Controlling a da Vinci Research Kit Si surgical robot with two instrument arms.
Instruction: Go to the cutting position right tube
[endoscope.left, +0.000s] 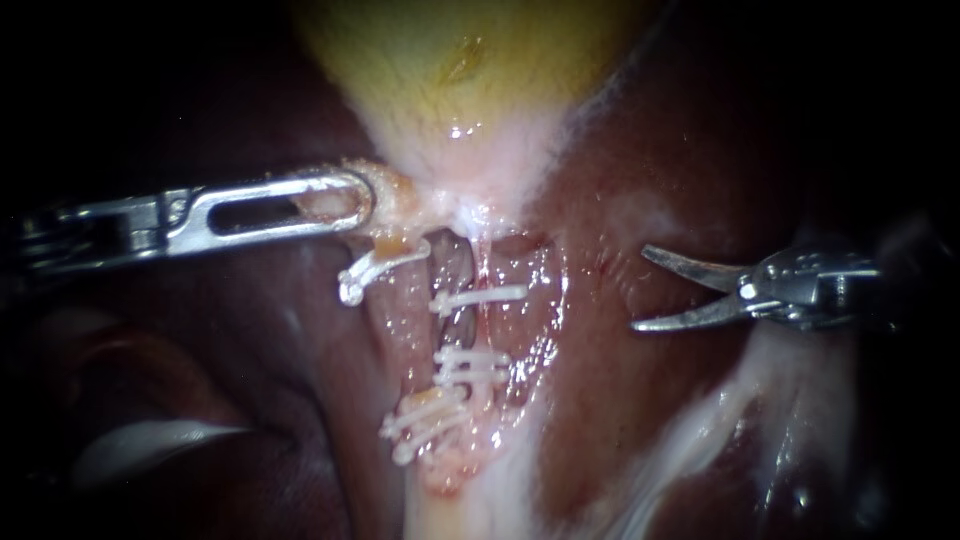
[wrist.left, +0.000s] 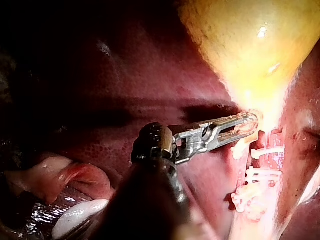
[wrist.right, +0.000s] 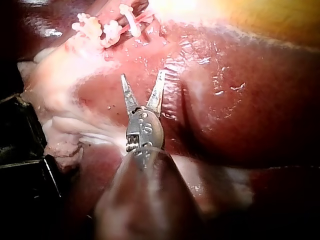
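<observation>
Left instrument (endoscope.left: 345, 203): shaft comes in from the left, near level, jaws reaching to the gallbladder (endoscope.left: 450, 90) neck. Jaws closed down on a fold of pale neck tissue; tissue shows through the slot in the jaw. The left wrist view agrees: tip (wrist.left: 245, 126) is clamped on the yellow-orange tissue right where the gallbladder (wrist.left: 250, 45) narrows.

Right instrument (endoscope.left: 640, 288): enters from the right, shaft roughly level, tip pointing left toward the tubes. Two thin curved blades spread wide in a V, nothing between them. It hangs over bare liver (endoscope.left: 600, 390); can't tell if the lower blade touches the surface. In the right wrist view the blades (wrist.right: 143, 76) are open the same way, with the clip cluster (wrist.right: 102, 27) ahead of them and off to one side.

Right tube (endoscope.left: 482, 328): runs down from the gallbladder neck, centre of the endoscope view. One white clip (endoscope.left: 478, 297) across it higher up, a stacked pair (endoscope.left: 472, 366) lower, with a short bare stretch between. Blade tips are well apart from it, out to its right.

Left tube (endoscope.left: 400, 330) lies just beside it and has its own clips: one near the left jaws (endoscope.left: 375, 268) and a bunch lower down (endoscope.left: 425, 420).
</observation>
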